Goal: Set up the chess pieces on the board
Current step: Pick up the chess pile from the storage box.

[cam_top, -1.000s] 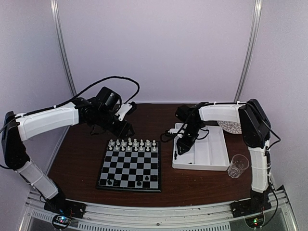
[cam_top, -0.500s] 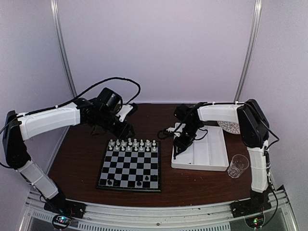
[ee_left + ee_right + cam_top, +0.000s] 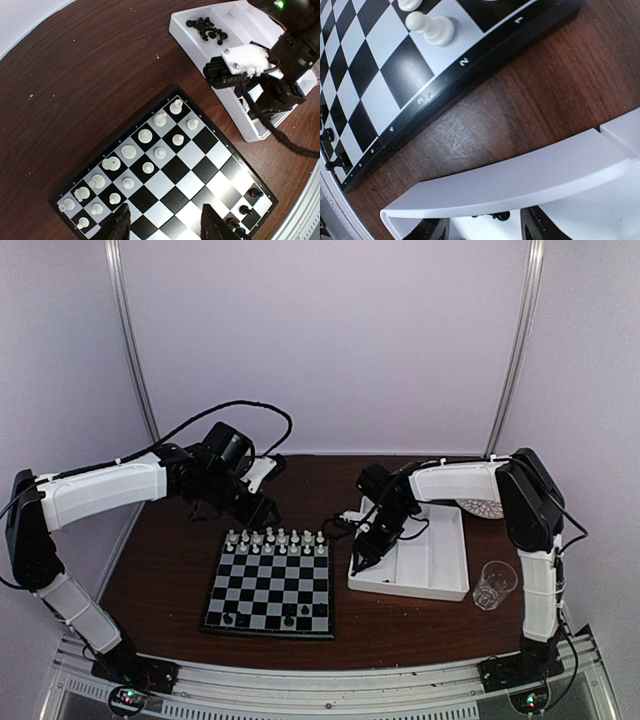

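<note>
Beside the board (image 3: 172, 171), tray (image 3: 176, 20) holding black chessmen (image 3: 206, 29)

Top view looks down from behind; wrist views (right nearest) share the board (image 3: 268, 585).

The board (image 3: 270, 585) lies flat on the tabletop (image 3: 160, 570), black and pale grey checks inside a thin black border. Sixteen white chess pieces (image 3: 275, 540) stand upright, filling its two far rows. A few black pieces (image 3: 245, 210) stand along the near row. Loose black pieces (image 3: 205, 27) lie heaped in a corner compartment of the white tray (image 3: 187, 44).
</note>
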